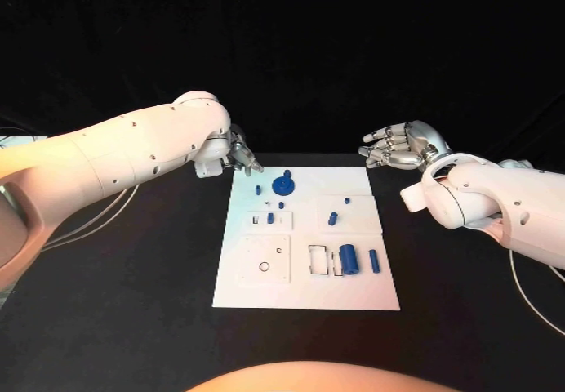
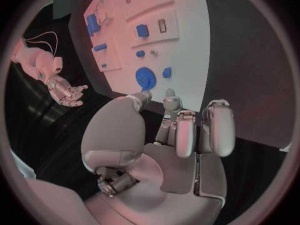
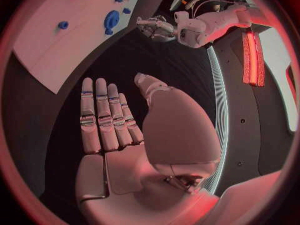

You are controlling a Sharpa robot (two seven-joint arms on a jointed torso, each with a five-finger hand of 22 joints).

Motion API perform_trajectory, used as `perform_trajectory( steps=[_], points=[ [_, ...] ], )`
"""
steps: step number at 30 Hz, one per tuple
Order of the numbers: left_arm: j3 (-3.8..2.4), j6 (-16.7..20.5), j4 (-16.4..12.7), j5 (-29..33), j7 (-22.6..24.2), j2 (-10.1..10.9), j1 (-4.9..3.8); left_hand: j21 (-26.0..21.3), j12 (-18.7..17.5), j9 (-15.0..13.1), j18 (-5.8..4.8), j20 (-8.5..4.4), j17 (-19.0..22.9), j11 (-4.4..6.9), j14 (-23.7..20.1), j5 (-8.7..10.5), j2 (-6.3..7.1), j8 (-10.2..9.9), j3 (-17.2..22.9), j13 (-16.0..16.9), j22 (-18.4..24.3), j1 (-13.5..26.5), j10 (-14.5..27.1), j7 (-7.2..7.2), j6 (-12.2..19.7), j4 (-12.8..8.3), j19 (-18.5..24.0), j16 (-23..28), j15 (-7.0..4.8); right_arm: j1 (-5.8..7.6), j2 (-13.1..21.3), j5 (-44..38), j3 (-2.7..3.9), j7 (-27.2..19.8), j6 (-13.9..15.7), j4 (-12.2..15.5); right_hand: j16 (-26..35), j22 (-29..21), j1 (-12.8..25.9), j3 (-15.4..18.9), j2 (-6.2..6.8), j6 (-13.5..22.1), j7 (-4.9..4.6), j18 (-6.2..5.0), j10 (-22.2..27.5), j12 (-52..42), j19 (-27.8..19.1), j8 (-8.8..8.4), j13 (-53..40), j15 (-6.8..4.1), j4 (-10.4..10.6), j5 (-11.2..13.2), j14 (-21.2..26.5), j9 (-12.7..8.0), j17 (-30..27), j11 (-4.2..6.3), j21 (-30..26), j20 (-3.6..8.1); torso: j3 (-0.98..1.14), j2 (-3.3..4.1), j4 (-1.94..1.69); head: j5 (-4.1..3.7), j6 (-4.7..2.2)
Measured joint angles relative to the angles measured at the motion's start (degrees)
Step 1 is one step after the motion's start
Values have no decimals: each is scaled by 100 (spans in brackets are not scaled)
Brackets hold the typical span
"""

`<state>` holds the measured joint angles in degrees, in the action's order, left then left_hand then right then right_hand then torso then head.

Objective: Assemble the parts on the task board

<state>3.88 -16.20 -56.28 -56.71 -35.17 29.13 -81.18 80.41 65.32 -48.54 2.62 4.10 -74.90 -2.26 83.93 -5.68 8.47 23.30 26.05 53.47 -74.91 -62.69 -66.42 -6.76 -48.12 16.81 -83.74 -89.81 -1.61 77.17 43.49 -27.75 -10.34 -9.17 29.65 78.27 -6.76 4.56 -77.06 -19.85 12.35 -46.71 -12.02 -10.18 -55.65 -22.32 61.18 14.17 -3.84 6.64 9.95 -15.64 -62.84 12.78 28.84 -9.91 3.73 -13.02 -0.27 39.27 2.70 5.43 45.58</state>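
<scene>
Resting on black table (image 1: pixel 117 327) | white task board (image 1: pixel 253 290) | backdrop seemingly black

White task board (image 1: pixel 353 290) — blue parts (image 1: pixel 349 259), seemingly unpatterned.

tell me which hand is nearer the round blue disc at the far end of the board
Left. The left hand hovers just beyond the round blue disc; the right hand hangs off past the task board's far right corner.

A black worktop (image 1: pixel 130 310) – matte, with a dark backdrop behind its far edge. White cables (image 1: pixel 536 298) trail across it near the right edge – another cable (image 1: pixel 88 219) lies toward the left edge.
</scene>
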Motion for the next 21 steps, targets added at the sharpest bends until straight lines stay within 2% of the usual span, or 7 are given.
perform_trajectory(
  steps=[7,14,16,21],
  points=[
    [72,-116,351,-30,96,-236,89,82,56,76,0,0,0,23,0,0,40,0,-132,77,0,167,-99,43,-137,-6,0,0,0,0,16,0,1,-33,13,44,0,-7,0,0,0,0,0,0,0,0,0,0,0,0,0,0,0,0,0,0,0,0,-15,46,20,48,-44],
    [93,-187,541,-55,160,-367,164,82,80,76,0,0,0,32,0,0,21,77,-164,97,0,186,-108,75,-231,-6,0,0,0,0,19,12,1,-129,36,62,136,-76,0,-81,0,0,0,0,63,0,-179,0,18,62,-81,-23,149,-6,-99,-1,0,-54,-20,72,39,72,-69],
    [95,-193,581,-73,172,-376,173,82,80,76,0,0,0,32,0,0,21,77,-164,97,0,186,-108,75,-231,-6,0,0,0,1,19,16,1,-156,39,64,178,-84,0,-104,0,-21,16,0,63,54,-249,0,20,71,-104,-23,196,-9,-159,-1,0,-83,-20,72,39,71,-69],
    [95,-198,655,-123,189,-377,176,107,79,76,0,0,0,52,0,0,21,77,-164,97,0,186,-128,74,-230,-6,1,0,0,3,19,24,2,-218,45,65,266,-85,39,-183,39,-91,-15,-1,63,225,-380,0,27,122,-135,-23,289,-24,-314,-1,0,-112,-20,71,39,59,-68]
  ],
)
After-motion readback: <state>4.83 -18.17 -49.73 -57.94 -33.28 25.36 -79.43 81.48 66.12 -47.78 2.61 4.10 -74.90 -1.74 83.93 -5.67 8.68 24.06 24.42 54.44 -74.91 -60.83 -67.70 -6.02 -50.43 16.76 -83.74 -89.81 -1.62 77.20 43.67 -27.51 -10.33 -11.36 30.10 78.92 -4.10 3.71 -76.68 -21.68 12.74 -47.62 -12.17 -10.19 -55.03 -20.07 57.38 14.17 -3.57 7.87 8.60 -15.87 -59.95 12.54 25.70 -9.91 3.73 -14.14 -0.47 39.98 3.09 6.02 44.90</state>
